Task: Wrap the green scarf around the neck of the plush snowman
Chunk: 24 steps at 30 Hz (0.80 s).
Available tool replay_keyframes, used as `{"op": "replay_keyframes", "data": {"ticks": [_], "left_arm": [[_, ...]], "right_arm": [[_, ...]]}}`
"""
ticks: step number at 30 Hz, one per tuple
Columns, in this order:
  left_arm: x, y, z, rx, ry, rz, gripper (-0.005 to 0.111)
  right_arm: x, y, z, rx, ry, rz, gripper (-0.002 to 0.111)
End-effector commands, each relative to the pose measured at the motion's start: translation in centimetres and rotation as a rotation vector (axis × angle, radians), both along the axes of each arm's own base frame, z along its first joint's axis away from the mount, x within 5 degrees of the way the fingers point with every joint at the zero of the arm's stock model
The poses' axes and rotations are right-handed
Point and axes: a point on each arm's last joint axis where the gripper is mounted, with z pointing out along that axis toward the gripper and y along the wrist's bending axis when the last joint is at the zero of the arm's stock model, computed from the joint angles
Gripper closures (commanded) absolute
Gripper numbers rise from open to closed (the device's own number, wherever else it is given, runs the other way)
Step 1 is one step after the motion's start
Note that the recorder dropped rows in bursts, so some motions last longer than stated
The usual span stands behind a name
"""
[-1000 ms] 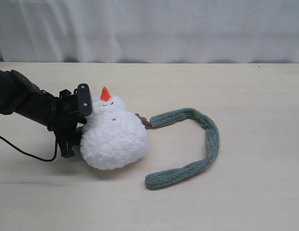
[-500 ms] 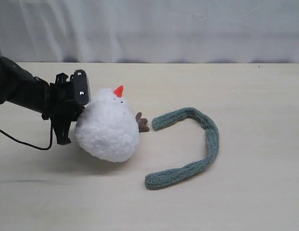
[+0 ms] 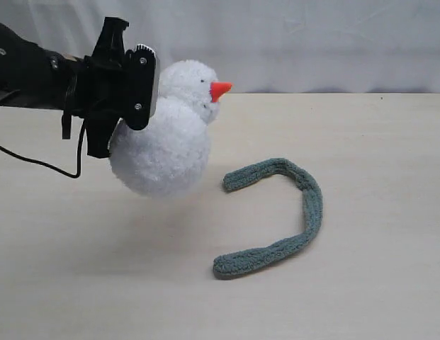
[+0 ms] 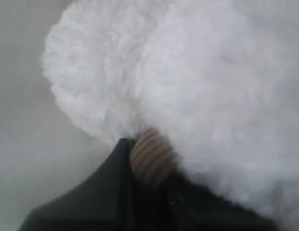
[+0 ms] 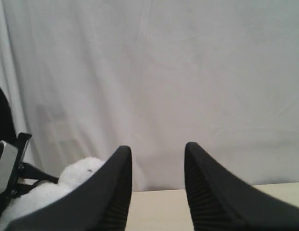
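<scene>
The plush snowman point(image 3: 166, 145) hangs upright above the table, its orange nose pointing right. My left gripper point(image 3: 134, 92) is at its left side near the snowman's neck point(image 3: 183, 105). In the left wrist view this gripper point(image 4: 148, 153) is shut on the snowman's brown ribbed twig arm point(image 4: 151, 155), with white fluff point(image 4: 197, 77) filling the rest. The green scarf point(image 3: 309, 205) lies in a C-shaped curve on the table, right of the snowman and apart from it. My right gripper point(image 5: 157, 155) is open and empty, off the exterior view; the snowman point(image 5: 74, 177) shows at its side.
A pale wooden table point(image 3: 361, 297) carries the scene, with a white curtain point(image 3: 312, 42) behind its far edge. A black cable point(image 3: 35, 163) trails from the left arm over the table at the left.
The left gripper has closed on the snowman and lifted it off the table. The snowman has turned from lying to upright, nose now to the right. The scarf has stayed put.
</scene>
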Motion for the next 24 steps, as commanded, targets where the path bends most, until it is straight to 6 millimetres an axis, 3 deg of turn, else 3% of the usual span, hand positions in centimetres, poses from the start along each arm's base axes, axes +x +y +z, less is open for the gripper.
{"op": "replay_keyframes", "data": {"ticks": [1,4,5,10,13,17,24], "left_arm": [[-1.5,-1.0,3.0,0.037,-0.173,-0.067,0.107],[-3.0,-1.0,4.3,0.108,-0.283,-0.129,0.107],[-3.4,-0.9,4.1,0.141,-0.306,-0.146,0.107],[-4.7,0.4,2.8,0.217,-0.415,-0.143,0.107],[-5.1,0.7,2.1,0.257,-0.431,-0.167,0.107],[-5.9,0.9,0.5,0.384,-0.457,-0.271,0.107],[-6.1,1.0,0.2,0.397,-0.561,-0.277,0.107]], "right_arm": [[0.8,1.0,0.9,-0.029,0.074,0.091,0.07],[3.4,2.7,2.4,-0.082,0.216,0.147,0.042],[3.9,3.0,2.6,-0.095,0.249,0.145,0.039],[8.9,5.0,3.8,-0.259,0.481,0.129,0.042],[11.4,6.1,3.7,-0.326,0.55,0.132,0.045],[16.6,8.4,2.6,-0.485,0.698,0.152,0.045],[20.5,10.1,3.3,-0.611,0.65,0.243,0.045]]}}
